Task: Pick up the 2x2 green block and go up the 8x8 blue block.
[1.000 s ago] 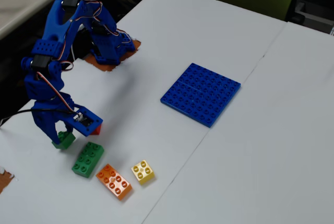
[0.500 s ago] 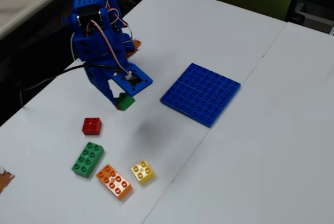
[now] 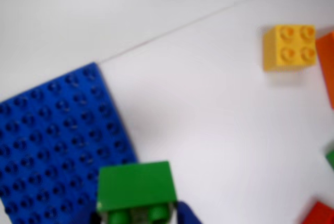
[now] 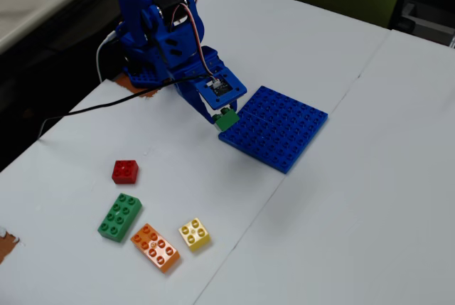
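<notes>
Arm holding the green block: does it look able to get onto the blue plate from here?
Probably yes. The gripper holds the green block at the blue plate's near edge, and nothing stands on the plate or between them. The other bricks lie well away.

2x2 green block [image 3: 135, 187] in claw [image 3: 141, 216], overlapping 8x8 blue block [image 3: 57, 140] edge, yellow brick [image 3: 289, 46] apart

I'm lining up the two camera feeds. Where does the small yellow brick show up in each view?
Wrist view: the yellow 2x2 brick sits at upper right, beside the orange brick at the right edge.
Fixed view: the same yellow brick lies at lower centre, just right of the orange brick.
Shared landmark: the blue 8x8 baseplate, with the claw holding the green 2x2 block at its edge.
</notes>
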